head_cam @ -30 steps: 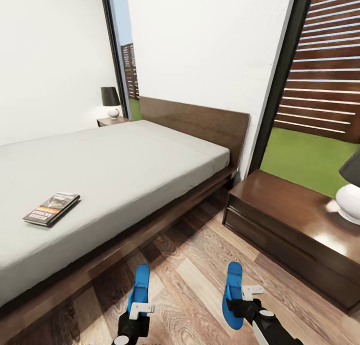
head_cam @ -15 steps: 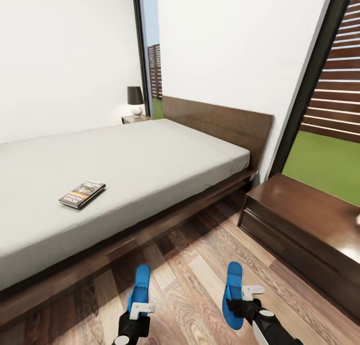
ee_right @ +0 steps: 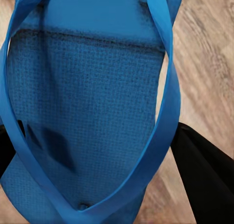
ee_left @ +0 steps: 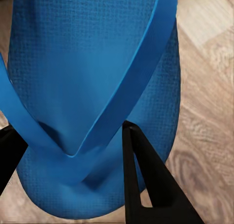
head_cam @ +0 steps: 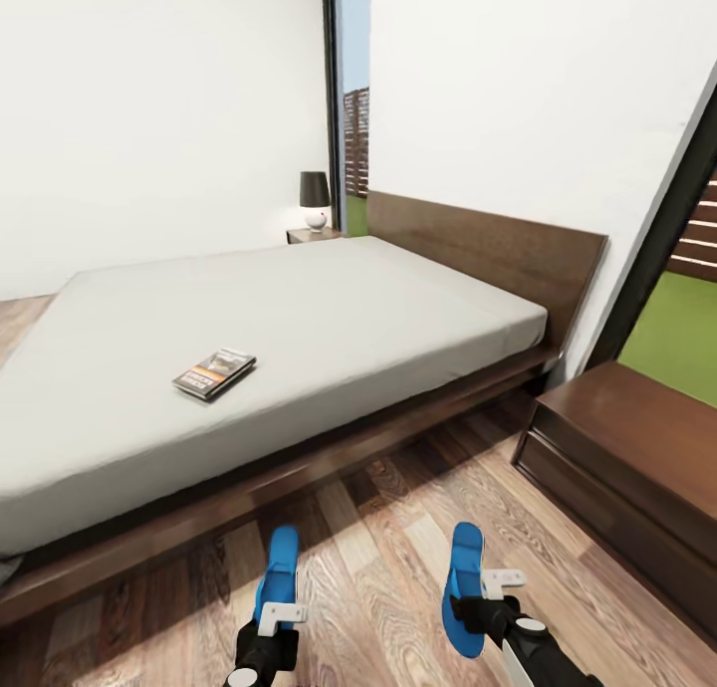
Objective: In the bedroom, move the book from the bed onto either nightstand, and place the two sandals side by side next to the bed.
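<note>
Left gripper (head_cam: 271,607), right gripper (head_cam: 478,592) each clamped on sandal; bed (head_cam: 299,319), nightstand (head_cam: 637,448) ahead.

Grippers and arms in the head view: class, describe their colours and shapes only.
The left gripper is black with a white bracket-like piece on top, above a round grey joint. The right gripper matches it, on a white forearm segment with a black band. In the wrist views the fingers are plain black wedges.

Printed lettering on the cover of the book (head_cam: 214,372), lying on the bed (head_cam: 299,319) at about ten o'clock in the head view, too small and blurred to read. No other legible text, label, brand, number or sign anywhere in the views.
</note>
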`<state>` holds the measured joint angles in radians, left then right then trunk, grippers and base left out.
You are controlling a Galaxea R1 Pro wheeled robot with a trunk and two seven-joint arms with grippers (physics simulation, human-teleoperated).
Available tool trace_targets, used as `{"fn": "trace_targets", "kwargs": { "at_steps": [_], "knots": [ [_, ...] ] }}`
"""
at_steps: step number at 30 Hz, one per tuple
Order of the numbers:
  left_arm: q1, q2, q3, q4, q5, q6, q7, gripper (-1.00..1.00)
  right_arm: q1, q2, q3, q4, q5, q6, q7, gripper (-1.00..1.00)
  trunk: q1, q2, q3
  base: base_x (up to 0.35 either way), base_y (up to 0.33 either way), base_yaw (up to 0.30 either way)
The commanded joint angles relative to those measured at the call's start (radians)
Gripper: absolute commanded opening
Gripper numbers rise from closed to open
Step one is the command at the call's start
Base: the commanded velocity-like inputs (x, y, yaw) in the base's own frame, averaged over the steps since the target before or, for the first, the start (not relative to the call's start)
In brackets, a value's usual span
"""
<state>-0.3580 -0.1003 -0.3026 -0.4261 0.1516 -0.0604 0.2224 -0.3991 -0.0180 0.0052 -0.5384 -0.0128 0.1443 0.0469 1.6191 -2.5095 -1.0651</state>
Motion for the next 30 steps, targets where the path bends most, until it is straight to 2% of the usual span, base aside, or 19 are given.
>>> {"fn": "trace_targets", "kwargs": {
  "at_steps": [1, 8, 10, 14, 16, 18, 20, 22, 24, 25, 27, 29, 30],
  "knots": [
    [-0.001, 0.001, -0.009, 0.001, 0.009, -0.004, 0.011, -1.00, 0.000, -0.001, 0.001, -0.002, -0.001, 0.006, 0.002, -1.00, 0.000, 0.000, -0.001, 0.000, 0.000, 0.270],
    [-0.001, 0.001, -0.009, 0.001, 0.009, -0.004, 0.011, -1.00, 0.000, -0.001, 0.000, -0.003, -0.002, 0.000, 0.003, -1.00, 0.000, 0.000, -0.001, 0.000, 0.000, 0.270],
    [-0.001, 0.001, -0.009, 0.001, 0.009, -0.004, 0.011, -1.00, 0.000, -0.003, -0.001, -0.003, -0.002, -0.053, 0.014, -1.00, 0.000, 0.000, -0.001, 0.000, 0.000, 0.270],
    [-0.001, 0.001, -0.009, 0.001, 0.009, -0.004, 0.011, -1.00, 0.008, -0.030, -0.002, -0.016, -0.004, -0.081, 0.020, -1.00, 0.000, 0.000, -0.001, 0.000, 0.000, 0.270],
    [-0.001, 0.000, -0.009, 0.001, 0.009, -0.004, 0.010, -1.00, 0.036, -0.062, -0.003, -0.067, -0.008, -0.086, 0.034, -1.00, 0.000, 0.000, -0.001, 0.000, 0.000, 0.270],
    [-0.001, 0.000, -0.009, 0.001, 0.009, -0.004, 0.010, -1.00, 0.104, -0.110, -0.007, -0.162, -0.016, -0.087, 0.065, -1.00, 0.000, 0.000, -0.001, 0.000, 0.000, 0.269],
    [-0.001, 0.000, -0.009, 0.001, 0.009, -0.004, 0.010, -1.00, 0.199, -0.164, -0.010, -0.265, -0.021, -0.092, 0.083, -1.00, 0.000, 0.000, -0.002, 0.000, 0.000, 0.269],
    [-0.001, 0.000, -0.009, 0.001, 0.009, -0.004, 0.011, -1.00, 0.263, -0.196, -0.012, -0.282, -0.023, -0.140, 0.086, -1.00, 0.000, 0.000, -0.002, 0.000, 0.000, 0.271],
    [-0.001, 0.000, -0.009, 0.001, 0.009, -0.004, 0.010, -1.00, 0.301, -0.233, -0.012, -0.234, -0.025, -0.214, 0.084, -1.00, 0.000, 0.000, -0.002, 0.000, 0.000, 0.273],
    [-0.001, 0.000, -0.009, 0.001, 0.010, -0.004, 0.010, -1.00, 0.317, -0.272, -0.013, -0.127, -0.035, -0.298, 0.080, -1.00, 0.000, 0.000, -0.002, 0.000, 0.000, 0.276],
    [-0.001, 0.000, -0.009, 0.001, 0.010, -0.004, 0.010, -1.00, 0.325, -0.315, -0.022, 0.040, -0.078, -0.411, 0.082, -1.00, 0.000, 0.000, -0.002, 0.000, 0.000, 0.276],
    [-0.001, 0.001, -0.009, 0.001, 0.010, -0.004, 0.010, -1.00, 0.327, -0.334, -0.036, 0.133, -0.109, -0.479, 0.086, -1.00, 0.000, 0.000, -0.002, 0.000, 0.000, 0.276],
    [-0.001, 0.001, -0.009, 0.001, 0.010, -0.004, 0.010, -1.00, 0.328, -0.345, -0.046, 0.215, -0.129, -0.544, 0.089, -1.00, 0.000, 0.000, -0.002, 0.000, 0.000, 0.277]
  ]
}}
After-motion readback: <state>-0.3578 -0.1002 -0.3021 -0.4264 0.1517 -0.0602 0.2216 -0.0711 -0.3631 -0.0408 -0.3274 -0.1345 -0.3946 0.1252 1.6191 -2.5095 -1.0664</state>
